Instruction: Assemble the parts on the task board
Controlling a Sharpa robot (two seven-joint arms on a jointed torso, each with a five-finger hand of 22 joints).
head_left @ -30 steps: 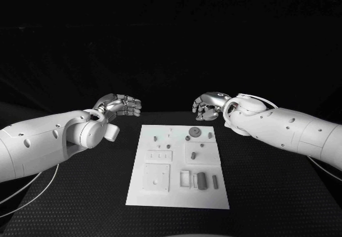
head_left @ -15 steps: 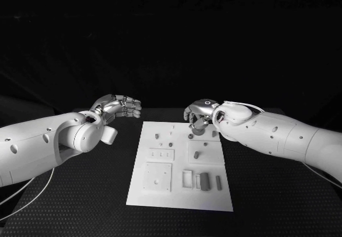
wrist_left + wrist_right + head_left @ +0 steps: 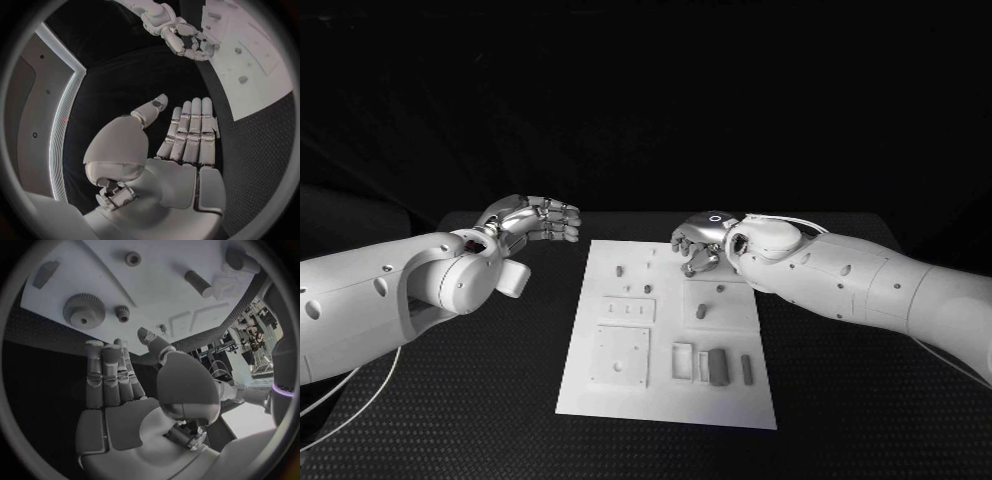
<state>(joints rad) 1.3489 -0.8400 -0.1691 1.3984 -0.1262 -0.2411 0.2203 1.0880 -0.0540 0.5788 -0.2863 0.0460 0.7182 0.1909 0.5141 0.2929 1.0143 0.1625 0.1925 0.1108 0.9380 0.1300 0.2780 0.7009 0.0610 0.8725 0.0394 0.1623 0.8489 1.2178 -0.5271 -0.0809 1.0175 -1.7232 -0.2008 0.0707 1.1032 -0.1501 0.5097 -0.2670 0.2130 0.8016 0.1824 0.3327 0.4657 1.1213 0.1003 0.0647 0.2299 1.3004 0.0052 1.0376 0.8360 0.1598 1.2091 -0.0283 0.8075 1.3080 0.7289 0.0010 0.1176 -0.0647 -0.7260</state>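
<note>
My right hand (image 3: 700, 243) hovers over the far right corner of the task board (image 3: 668, 395), fingers curled and side by side, thumb apart, holding nothing and touching nothing I can make out. My left hand (image 3: 531, 218) hangs above the black surface (image 3: 877, 400) just left of the board's far edge, fingers curled a little and side by side, also with nothing in it. The white board lies lengthwise, running from near to far. Below my right fingers lies a large gear (image 3: 84, 311) flat on the board, a small gear (image 3: 122, 313) beside it. Near the board's near right corner, a dark oblong part (image 3: 715, 366) lies lengthwise along the board.
</note>
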